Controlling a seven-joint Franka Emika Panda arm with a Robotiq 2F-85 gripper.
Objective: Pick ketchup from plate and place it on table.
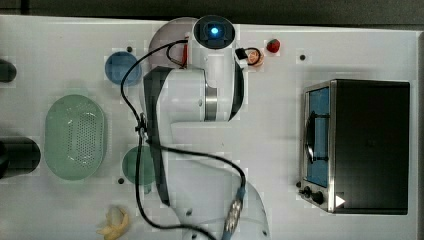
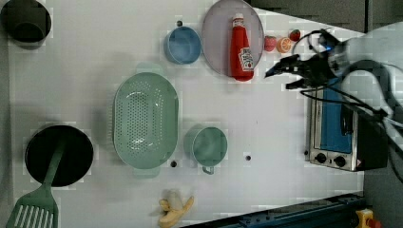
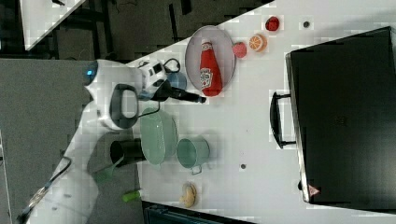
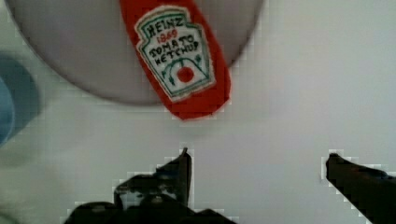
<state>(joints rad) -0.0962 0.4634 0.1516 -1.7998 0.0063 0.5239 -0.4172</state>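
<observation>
Wrist view — ketchup (image 4: 180, 60) on plate (image 4: 84, 56), just beyond the spread, empty pincer (image 4: 257, 161).

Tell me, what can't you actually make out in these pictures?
- Ketchup cap: cut off by the wrist view's edge.
- Plate: in the top view the arm covers most of it, and the bottle.
- Oven front: right view shows mainly its dark top.
- Small fruits: too small to name surely.

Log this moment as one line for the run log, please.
phase: approach | gripper: jaws open, empty, over bare table short of plate | ketchup: lying on plate, base overhanging rim, not yet grasped
</observation>
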